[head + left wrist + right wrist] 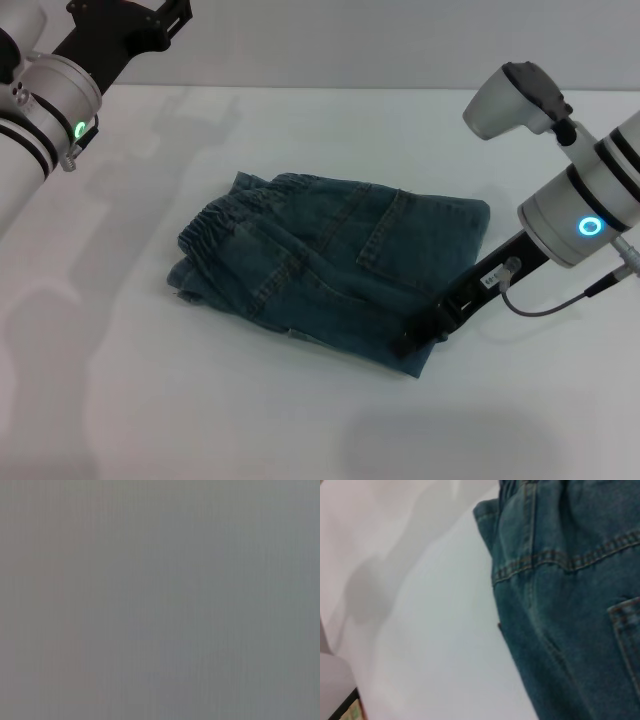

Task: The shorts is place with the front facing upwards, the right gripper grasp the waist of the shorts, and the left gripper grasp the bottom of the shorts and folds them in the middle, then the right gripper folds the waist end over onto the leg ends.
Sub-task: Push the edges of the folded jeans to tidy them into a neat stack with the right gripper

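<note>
The shorts lie folded into a compact denim bundle in the middle of the white table. The gathered waist lies on top at the bundle's left end. The leg ends are hidden among the layers. My right gripper is low at the bundle's near right corner, touching the denim edge. The right wrist view shows the shorts close up, with orange stitching and a pocket corner. My left gripper is raised at the far left, away from the cloth. The left wrist view shows only plain grey.
The white table spreads around the bundle on all sides. A grey cable hangs from the right arm beside the shorts. The table's far edge meets a pale wall behind.
</note>
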Available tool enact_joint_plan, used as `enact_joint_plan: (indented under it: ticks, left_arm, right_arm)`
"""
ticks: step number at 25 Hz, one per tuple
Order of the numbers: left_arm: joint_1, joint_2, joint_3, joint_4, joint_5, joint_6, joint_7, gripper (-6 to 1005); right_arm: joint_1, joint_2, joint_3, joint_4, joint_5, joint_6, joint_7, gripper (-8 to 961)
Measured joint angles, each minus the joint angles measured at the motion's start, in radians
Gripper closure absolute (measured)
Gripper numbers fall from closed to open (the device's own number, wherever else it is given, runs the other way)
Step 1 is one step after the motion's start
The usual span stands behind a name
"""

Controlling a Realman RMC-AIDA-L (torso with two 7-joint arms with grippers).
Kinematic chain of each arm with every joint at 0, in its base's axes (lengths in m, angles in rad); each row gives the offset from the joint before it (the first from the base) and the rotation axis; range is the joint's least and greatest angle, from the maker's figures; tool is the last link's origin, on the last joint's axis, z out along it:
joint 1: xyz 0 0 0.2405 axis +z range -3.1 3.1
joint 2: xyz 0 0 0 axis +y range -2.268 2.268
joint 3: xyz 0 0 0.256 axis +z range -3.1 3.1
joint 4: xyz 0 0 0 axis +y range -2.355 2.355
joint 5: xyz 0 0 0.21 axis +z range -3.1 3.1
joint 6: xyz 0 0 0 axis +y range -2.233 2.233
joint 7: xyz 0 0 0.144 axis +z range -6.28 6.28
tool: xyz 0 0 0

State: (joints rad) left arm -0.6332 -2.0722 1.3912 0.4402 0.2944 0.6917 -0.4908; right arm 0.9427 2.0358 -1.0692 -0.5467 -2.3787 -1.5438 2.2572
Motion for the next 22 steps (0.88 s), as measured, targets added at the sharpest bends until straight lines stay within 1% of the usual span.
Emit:
enact_joint_plan:
  ticks: [3, 7, 8, 16, 19, 22]
  left_arm:
    - [0.0, 0.0, 0.0, 0.0, 0.0, 0.0, -0.003, 233]
    - [0.002, 0.0, 0.001, 0.0, 0.0, 0.0, -0.005, 233]
    - [0.003, 0.0, 0.001, 0.0, 0.0, 0.0, -0.005, 233]
    - [0.006, 0.0, 0.002, 0.0, 0.0, 0.001, -0.006, 234]
    - [0.006, 0.0, 0.002, 0.0, 0.0, 0.002, -0.006, 233]
    - [0.008, 0.0, 0.002, 0.0, 0.0, 0.004, -0.006, 233]
  right_arm:
    - [-0.003, -0.004, 0.001, 0.0, -0.003, 0.022, 0.004, 507]
    - [-0.006, -0.016, 0.012, 0.001, -0.004, 0.049, 0.01, 507]
    - [-0.008, -0.023, 0.013, 0.001, -0.004, 0.07, 0.015, 507]
    - [-0.019, -0.038, 0.019, -0.005, -0.003, 0.135, 0.032, 507]
    - [-0.02, -0.042, 0.035, -0.013, 0.004, 0.113, 0.032, 507]
    - [-0.033, -0.038, 0.064, -0.064, 0.008, 0.031, 0.032, 507]
